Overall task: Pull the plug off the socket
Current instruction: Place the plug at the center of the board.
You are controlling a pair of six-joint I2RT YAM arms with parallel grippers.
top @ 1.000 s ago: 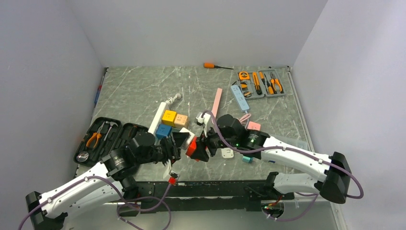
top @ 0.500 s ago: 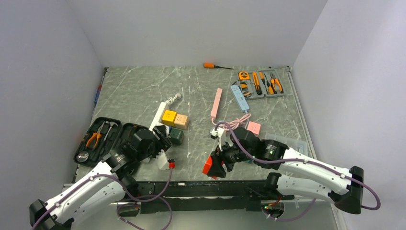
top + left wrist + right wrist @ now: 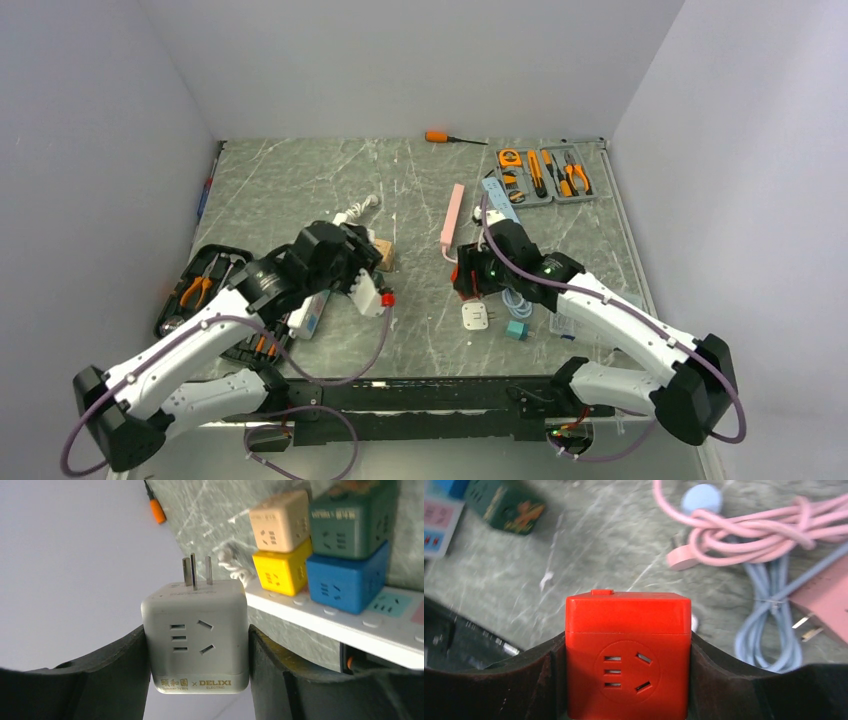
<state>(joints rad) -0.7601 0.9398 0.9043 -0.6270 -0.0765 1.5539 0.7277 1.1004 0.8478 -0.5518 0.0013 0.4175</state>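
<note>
At the far left of the grey marble-patterned table [image 3: 300,180] lies an open black tool case [image 3: 215,265]. Well to the right of it the left hand [image 3: 197,655] pinches a white cube plug adapter [image 3: 195,625] between its two black fingers [image 3: 125,665], one on each side face. The adapter's metal prongs are bare and point away from the wrist, plugged into nothing. Past them a long white power strip [image 3: 350,625] lies on the table with four cube adapters on it: yellow [image 3: 280,570] and blue [image 3: 347,582] touching the strip, beige [image 3: 280,520] and dark green [image 3: 350,525] just beyond them.

Near the table's middle, well apart from the white adapter, the right hand [image 3: 626,680] clamps a red cube socket block [image 3: 626,630] by its sides, socket face toward the wrist camera, held above the table. Beneath and beyond it lie a coiled pink cable [image 3: 764,535] and a pale blue cable [image 3: 769,625]. A flat pink power strip [image 3: 453,215] lies just behind, a small white plug [image 3: 474,317] and a teal cube [image 3: 516,329] nearer the arm bases. An orange-handled screwdriver [image 3: 437,136] lies at the back edge, and a grey tray of orange-handled tools [image 3: 545,175] sits at the back right.
</note>
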